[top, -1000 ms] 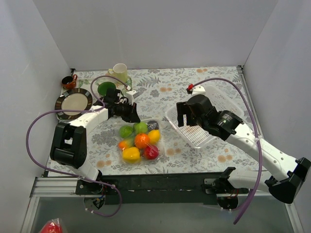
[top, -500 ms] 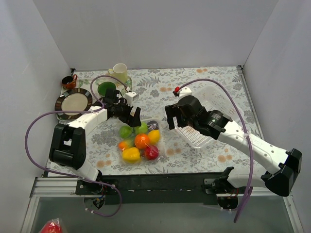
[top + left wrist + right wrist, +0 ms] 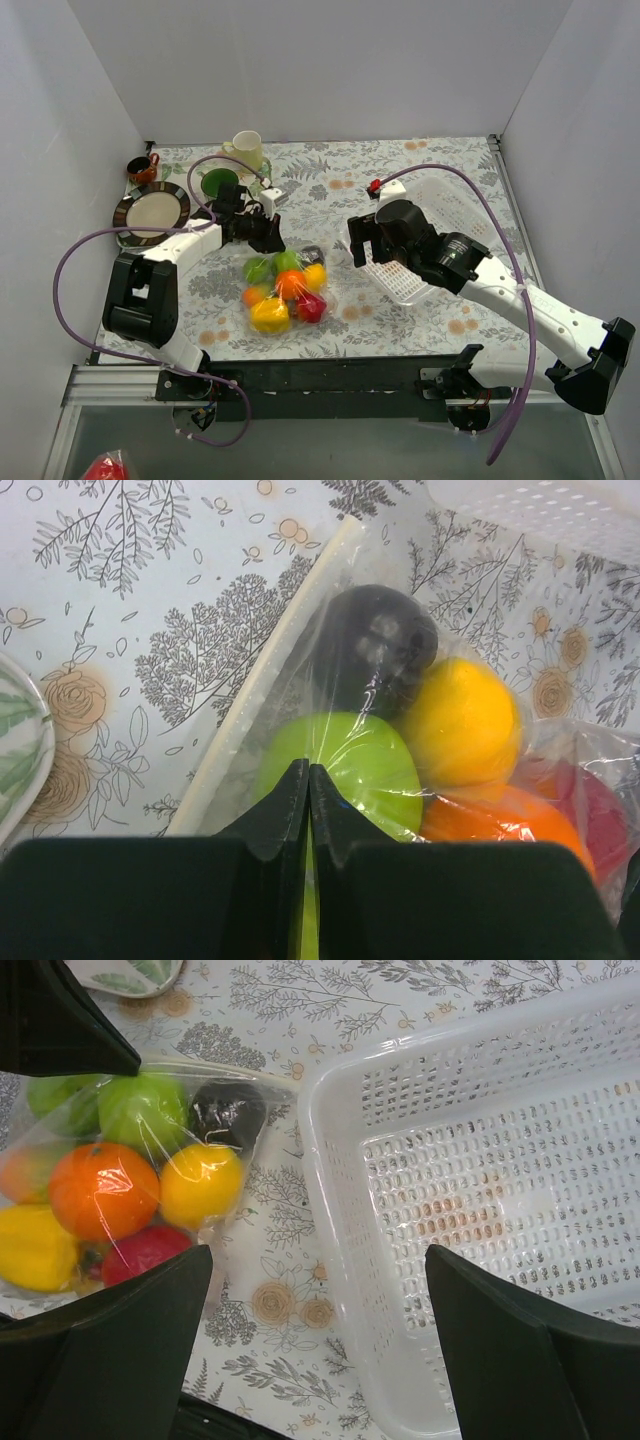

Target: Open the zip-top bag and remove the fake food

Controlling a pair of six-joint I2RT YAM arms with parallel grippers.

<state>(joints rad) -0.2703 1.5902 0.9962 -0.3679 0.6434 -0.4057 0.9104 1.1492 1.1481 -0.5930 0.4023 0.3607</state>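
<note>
Left wrist view: at the bottom of the frame the left gripper [image 3: 308, 780] is pressed tight, its two fingers meeting with no gap. Just past its tip lies the zip-top bag [image 3: 300, 660], flat on the flowery surface [image 3: 130, 600]. The bag's pale zip edge runs up toward the top middle. The fake food [image 3: 460, 720] is all inside the bag: green, dark, yellow, orange and red pieces. I think the gripper is closed there to hold one side of the bag's mouth. I cannot tell if it really has plastic between its fingers. A corner of the white basket [image 3: 540, 505] shows at the upper right.

Right wrist view: the right gripper [image 3: 318, 1250] is spread wide and holds nothing. It hangs over the spot where the bag, on the left, lies next to the basket, on the right. I guess it is open so it can take the other side of the bag. This view shows that no food lies in the basket.

Top external view: here both arms show at once, with the bag in the lower middle between them. Farther back, at the upper left, are a plate [image 3: 150, 210] and a cream mug [image 3: 246, 150].
</note>
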